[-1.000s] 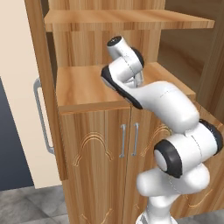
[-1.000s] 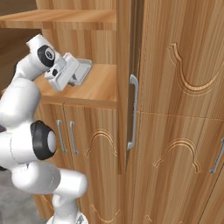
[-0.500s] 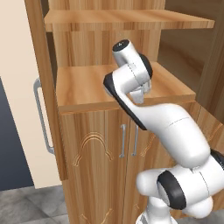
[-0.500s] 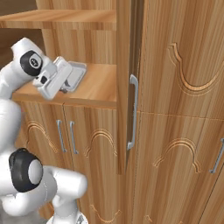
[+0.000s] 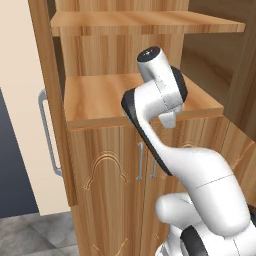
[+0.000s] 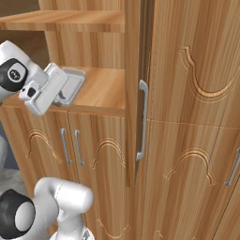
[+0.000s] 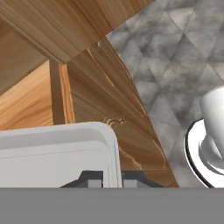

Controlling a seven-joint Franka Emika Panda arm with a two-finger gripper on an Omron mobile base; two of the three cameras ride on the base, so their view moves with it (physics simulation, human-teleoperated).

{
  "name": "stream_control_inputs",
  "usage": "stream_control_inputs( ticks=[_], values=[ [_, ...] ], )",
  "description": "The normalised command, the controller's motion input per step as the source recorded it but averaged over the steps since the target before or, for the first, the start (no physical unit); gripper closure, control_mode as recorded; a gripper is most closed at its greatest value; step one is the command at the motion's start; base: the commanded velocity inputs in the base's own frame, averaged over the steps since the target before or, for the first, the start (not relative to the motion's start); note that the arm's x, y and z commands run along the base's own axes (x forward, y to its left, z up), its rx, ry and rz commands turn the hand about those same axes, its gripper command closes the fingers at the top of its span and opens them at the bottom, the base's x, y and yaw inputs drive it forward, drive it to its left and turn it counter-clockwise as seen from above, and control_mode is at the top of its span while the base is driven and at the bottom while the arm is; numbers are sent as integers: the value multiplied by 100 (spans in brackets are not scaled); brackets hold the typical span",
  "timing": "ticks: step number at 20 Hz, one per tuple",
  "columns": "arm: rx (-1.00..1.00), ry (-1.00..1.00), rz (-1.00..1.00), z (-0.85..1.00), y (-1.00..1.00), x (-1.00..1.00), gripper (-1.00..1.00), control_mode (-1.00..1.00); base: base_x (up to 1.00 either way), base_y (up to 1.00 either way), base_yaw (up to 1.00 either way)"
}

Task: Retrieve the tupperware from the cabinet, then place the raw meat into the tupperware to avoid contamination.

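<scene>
Cabinet [image 6: 187, 117]: tall wood unit, upper door open, bare shelf [image 5: 100, 100] exposed; arched lower doors with paired silver handles [image 6: 70, 146].
Tupperware [image 6: 70, 86]: pale, opaque box, at the shelf's front edge, tilted, held by the gripper [image 6: 60, 96].
Jaws: closed on the box's near side.
Floor [image 7: 175, 65]: grey tile, below.

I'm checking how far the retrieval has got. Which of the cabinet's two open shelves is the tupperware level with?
The lower shelf, not the upper shelf. In the right base view the tupperware, at the gripper, sits over that shelf's front edge, just above the paired-handle doors.
</scene>
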Motion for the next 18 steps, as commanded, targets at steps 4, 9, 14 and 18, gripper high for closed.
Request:
stream_control_inputs(
  ticks=[4, 9, 14, 18],
  values=[
    [0, 1, -1, 19, -1, -82, 100, -100, 0, 0, 0],
    [0, 18, -4, 19, -9, -66, 100, -100, 0, 0, 0],
    [0, 34, -1, 5, 0, -25, 100, -100, 0, 0, 0],
    [2, 8, 0, 0, -2, 0, 100, -100, 0, 0, 0]
  ],
)
